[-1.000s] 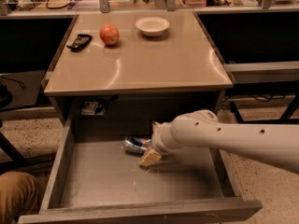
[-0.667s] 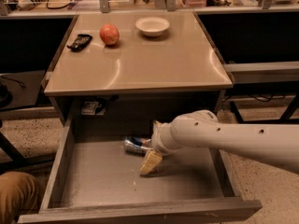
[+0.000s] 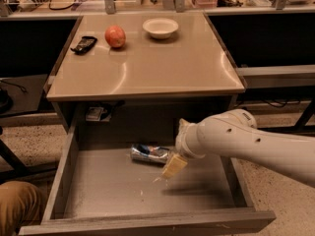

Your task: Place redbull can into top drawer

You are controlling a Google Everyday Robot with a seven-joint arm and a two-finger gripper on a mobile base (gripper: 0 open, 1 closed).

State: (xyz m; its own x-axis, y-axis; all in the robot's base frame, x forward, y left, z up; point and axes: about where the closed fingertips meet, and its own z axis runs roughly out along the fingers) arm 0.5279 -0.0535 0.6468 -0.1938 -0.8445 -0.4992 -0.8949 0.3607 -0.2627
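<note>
The redbull can [image 3: 148,154] lies on its side on the grey floor of the open top drawer [image 3: 113,191], towards the back and near the middle. My gripper [image 3: 173,166] hangs inside the drawer at the can's right end, on the white arm [image 3: 246,141] that reaches in from the right. Its yellowish tip is just above the drawer floor. I cannot tell whether it touches the can.
On the tan desk top [image 3: 162,68] are an orange-red apple [image 3: 115,36], a white bowl [image 3: 160,27] and a dark object [image 3: 83,44]. The drawer's front panel [image 3: 147,225] juts out towards me. A brown shape [image 3: 15,205] is at the lower left.
My gripper has shifted a little to the right and up from the drawer floor. The can stays lying in the same place.
</note>
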